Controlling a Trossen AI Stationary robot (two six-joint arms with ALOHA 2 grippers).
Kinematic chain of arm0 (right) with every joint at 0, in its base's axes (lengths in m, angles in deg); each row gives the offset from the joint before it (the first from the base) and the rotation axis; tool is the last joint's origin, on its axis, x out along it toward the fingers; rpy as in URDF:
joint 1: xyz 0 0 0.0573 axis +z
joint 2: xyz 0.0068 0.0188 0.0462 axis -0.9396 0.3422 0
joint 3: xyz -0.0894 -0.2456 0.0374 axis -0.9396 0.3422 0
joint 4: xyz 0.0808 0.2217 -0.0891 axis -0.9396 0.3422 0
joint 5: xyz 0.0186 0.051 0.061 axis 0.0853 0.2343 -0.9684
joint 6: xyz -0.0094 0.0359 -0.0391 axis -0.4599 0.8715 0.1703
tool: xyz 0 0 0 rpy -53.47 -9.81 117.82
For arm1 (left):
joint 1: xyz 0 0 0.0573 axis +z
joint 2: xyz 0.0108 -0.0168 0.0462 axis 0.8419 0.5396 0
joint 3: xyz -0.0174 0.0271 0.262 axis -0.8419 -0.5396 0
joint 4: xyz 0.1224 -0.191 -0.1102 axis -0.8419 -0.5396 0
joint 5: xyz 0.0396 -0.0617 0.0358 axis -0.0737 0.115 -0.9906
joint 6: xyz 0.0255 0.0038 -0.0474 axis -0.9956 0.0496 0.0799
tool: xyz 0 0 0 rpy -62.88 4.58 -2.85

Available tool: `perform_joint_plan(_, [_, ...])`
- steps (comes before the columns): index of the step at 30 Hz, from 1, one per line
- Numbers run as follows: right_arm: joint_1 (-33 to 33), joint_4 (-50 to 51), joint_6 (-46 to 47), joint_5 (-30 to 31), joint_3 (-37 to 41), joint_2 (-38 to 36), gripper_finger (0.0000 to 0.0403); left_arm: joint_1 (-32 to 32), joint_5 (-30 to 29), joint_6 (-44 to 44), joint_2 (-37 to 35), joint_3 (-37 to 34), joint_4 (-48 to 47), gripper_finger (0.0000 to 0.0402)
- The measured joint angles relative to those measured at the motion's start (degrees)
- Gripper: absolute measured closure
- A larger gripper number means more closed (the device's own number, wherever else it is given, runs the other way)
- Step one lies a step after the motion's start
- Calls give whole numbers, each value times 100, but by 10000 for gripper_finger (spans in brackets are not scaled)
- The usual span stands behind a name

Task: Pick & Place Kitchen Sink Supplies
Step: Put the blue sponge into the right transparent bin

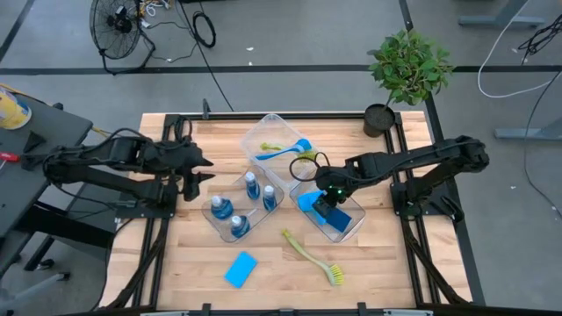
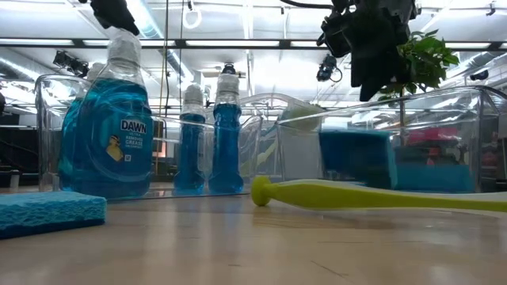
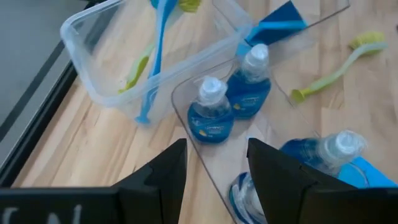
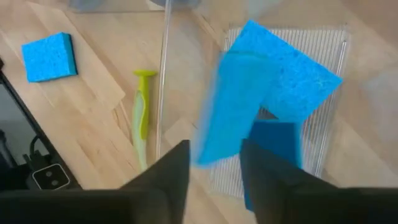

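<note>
Pale wooden worktop (image 1: 386,272) fills the overhead frame, my right jaws (image 1: 327,204) parted above the sponge bin (image 1: 351,230) at centre right; from my right wrist, a blue sponge (image 4: 239,115) tumbles loose mid-frame; my left jaws (image 3: 216,163) wait, parted, empty, by the bottles (image 3: 210,115).

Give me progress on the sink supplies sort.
Done: four bottles in the left bin, two brushes in the back bin, sponges in the right bin. In hand: right hand over that bin, a sponge dropping in; left hand waits, open. Left: a sponge and a green brush on the table.
</note>
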Motion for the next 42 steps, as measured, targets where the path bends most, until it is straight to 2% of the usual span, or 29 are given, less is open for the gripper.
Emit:
perform_joint_plan(4, [0, 17, 18, -121, 0, 0, 214, 0, 137, -187, 64, -2, 150, 228])
perform_joint_plan(8, [-2, 17, 17, -397, 0, -7, 188, 0, 318, -199, 65, -2, 349, 228])
perform_joint_plan(16, [-2, 39, -93, -486, 0, -13, 190, -41, 1777, 376, 70, 0, 741, 228])
perform_joint_plan(20, [-2, 39, -290, -480, 0, -13, 197, -292, 2125, 716, 70, 0, 1152, 228])
perform_joint_plan(27, [-2, 46, -391, -480, 0, -17, 206, -976, 2129, 1131, 271, 4, 1365, 228])
perform_joint_plan(35, [-2, 91, -344, -482, 0, -17, 206, -2221, 2130, 1878, 839, 4, 1354, 228])
perform_joint_plan(42, [-2, 133, -845, -477, 0, -17, 206, -3267, 1726, 3019, 1501, 4, 1484, 228])
